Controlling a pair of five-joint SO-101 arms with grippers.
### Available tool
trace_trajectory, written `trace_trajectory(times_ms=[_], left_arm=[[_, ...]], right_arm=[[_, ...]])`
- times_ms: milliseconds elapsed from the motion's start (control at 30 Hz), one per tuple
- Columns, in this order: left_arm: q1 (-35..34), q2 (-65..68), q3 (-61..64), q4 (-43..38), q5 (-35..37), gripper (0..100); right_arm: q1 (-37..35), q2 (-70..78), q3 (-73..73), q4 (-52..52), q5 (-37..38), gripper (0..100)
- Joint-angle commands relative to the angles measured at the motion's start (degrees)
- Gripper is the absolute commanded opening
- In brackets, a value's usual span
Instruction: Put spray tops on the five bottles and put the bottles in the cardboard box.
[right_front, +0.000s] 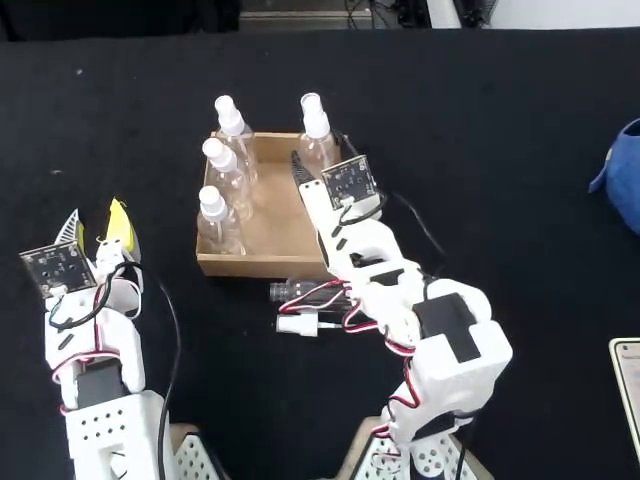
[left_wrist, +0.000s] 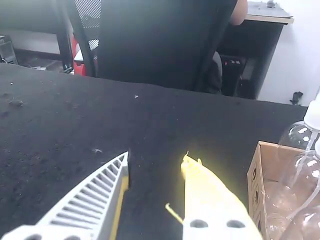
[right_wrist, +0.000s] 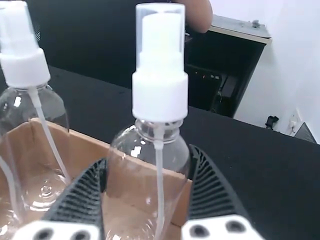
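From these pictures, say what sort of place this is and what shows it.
Probably an office or lab workspace: a black-covered table, an office chair behind it, and a desk farther back.

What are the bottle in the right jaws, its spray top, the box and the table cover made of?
The bottle: clear glossy plastic, probably; the dip tube shows through it. The spray top: opaque white plastic under a clear cap. The box: brown matte cardboard. The table cover: black matte cloth or felt, likely; lint specks cling to it.
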Motion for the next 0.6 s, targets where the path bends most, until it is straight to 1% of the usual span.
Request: trace_trajectory(times_ms=[0,333,567], left_arm=[[0.31,-0.35,1.36,-0.53,0.26,3],[0.31,-0.26,1.36,-0.53,0.26,3],[0.31,-0.26,1.36,-0.53,0.26,3]], right_arm=[[-0.62,-0.66,-3.21,-1.32,0.44,1.1],[-0.62,-0.57,-3.03,-1.32,0.44,1.1],[-0.53,2.59,-4.35,-1.76,0.44,1.1]])
